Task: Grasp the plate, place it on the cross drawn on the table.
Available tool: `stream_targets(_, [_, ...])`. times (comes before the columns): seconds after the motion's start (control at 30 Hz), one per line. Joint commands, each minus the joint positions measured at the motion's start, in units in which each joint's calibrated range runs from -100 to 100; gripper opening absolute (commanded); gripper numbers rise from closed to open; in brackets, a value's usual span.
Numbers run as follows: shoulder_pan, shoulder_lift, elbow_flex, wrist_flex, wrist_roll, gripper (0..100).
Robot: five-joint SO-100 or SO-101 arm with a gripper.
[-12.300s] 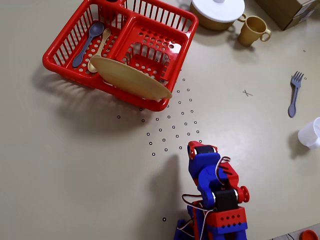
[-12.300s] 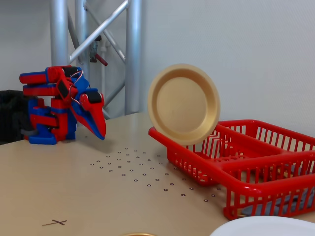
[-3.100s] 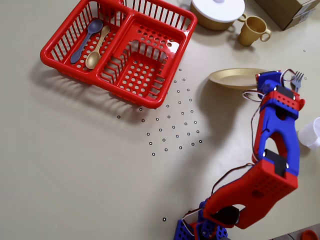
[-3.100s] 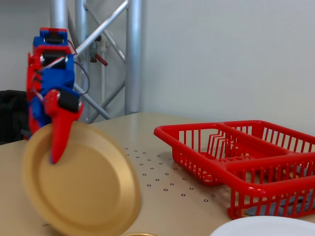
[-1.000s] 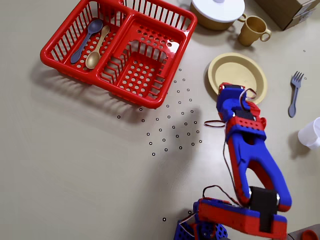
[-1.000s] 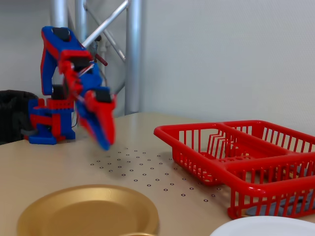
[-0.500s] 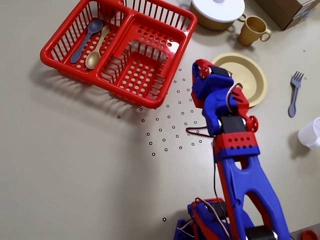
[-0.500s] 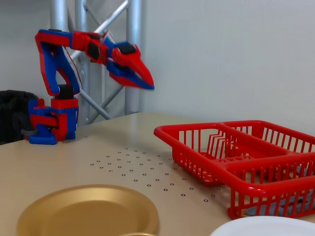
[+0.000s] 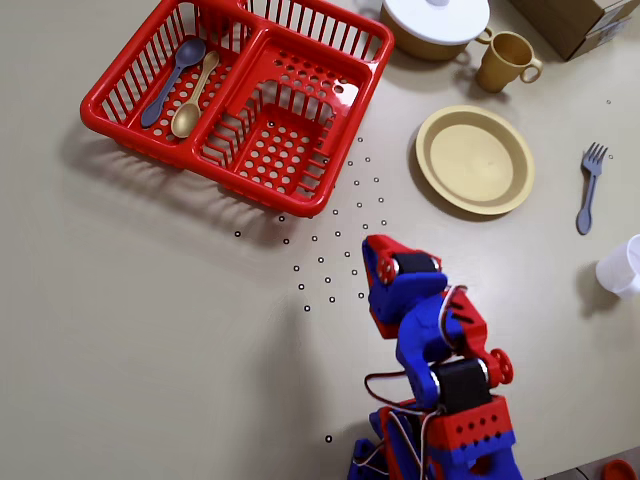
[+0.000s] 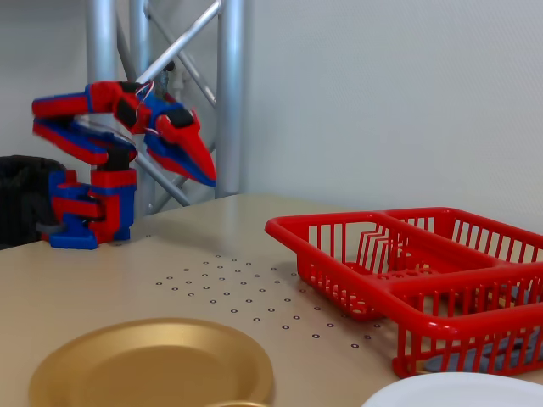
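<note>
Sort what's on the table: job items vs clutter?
Job: plate, gripper. The cross isn't discernible in either view.

Clutter: red dish basket holding two spoons, lidded pot, tan cup, blue fork, white cup, cardboard box.

Your plate [image 9: 475, 159] is a round, plain mustard-tan disc with a shallow raised rim, lying flat and upright on the table, empty. In the overhead view you find it right of centre in the upper half. In the fixed view it [image 10: 153, 365] sits low at the left, near the camera, its rim catching light. You cannot make out the cross in either view.
</note>
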Motion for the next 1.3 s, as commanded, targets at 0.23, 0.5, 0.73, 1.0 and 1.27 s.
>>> stream_targets(0.23, [2.7, -11.2, 11.9, 9.2, 6.4, 0])
stream_targets(0.5, [3.6, -14.6, 21.9, 2.5, 6.3, 0])
stream_targets(0.73, [4.9, -14.6, 21.9, 7.5, 5.7, 0])
stream_targets(1.0, [5.1, -14.6, 22.0, 7.5, 5.6, 0])
stream_targets(1.27, [5.4, -14.6, 22.0, 7.5, 5.8, 0])
